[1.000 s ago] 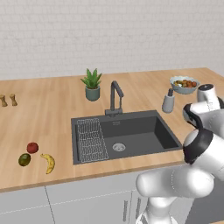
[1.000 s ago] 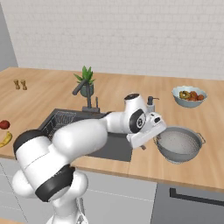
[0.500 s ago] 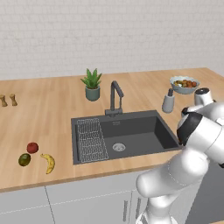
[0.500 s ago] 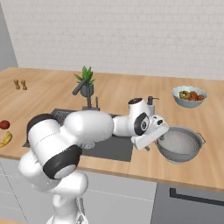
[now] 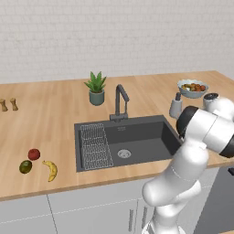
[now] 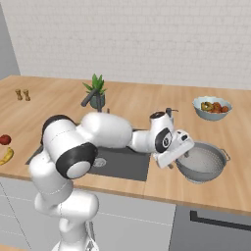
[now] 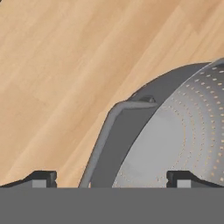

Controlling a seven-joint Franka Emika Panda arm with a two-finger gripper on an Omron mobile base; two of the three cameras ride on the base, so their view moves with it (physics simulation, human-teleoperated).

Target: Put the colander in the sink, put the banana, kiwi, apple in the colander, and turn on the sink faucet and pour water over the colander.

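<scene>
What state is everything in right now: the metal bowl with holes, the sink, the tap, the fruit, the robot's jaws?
colander: upright on the counter right of the sink, empty.
sink: dry, holds a wire rack.
sink faucet: off.
banana, kiwi, apple: loose on the counter.
gripper: jaws open, astride the colander's handle and rim.

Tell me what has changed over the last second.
The arm has swung further right and the open gripper has dropped closer to the colander, its fingers now straddling the near handle. Nothing has been gripped yet. The colander stayed on the counter right of the sink; the banana, kiwi and apple have not moved.
</scene>
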